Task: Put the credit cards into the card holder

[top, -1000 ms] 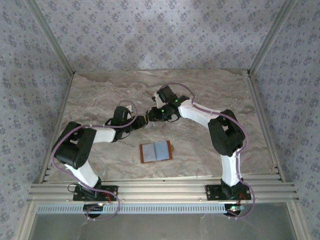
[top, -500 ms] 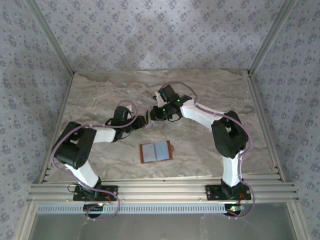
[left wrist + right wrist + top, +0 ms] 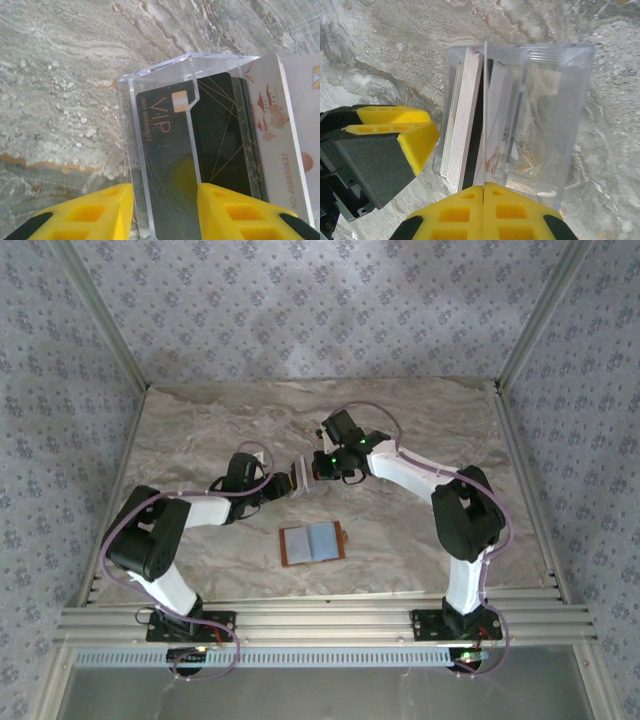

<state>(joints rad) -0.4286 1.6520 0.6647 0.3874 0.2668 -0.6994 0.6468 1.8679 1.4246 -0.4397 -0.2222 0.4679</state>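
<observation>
A clear plastic box (image 3: 150, 85) holds a stack of credit cards (image 3: 220, 140), dark ones with "VIP" print and a white one (image 3: 272, 125) at the right. My left gripper (image 3: 165, 200) is shut on the box, one yellow finger on each side of its wall section. Seen from the right wrist, the stack (image 3: 465, 120) stands on edge in the box (image 3: 555, 110). My right gripper (image 3: 484, 192) is shut on the edge of one thin white card (image 3: 492, 115). From above, both grippers (image 3: 285, 485) (image 3: 312, 472) meet mid-table. The brown card holder (image 3: 312, 542) lies open nearer the bases.
The left finger (image 3: 395, 135) sits close beside the box in the right wrist view. The marble-patterned table (image 3: 200, 430) is bounded by patterned walls and a metal rail (image 3: 320, 625) at the near edge.
My right gripper has closed its fingers onto a card edge. The right arm's elbow has shifted slightly right. The left arm and the card holder have stayed put.
</observation>
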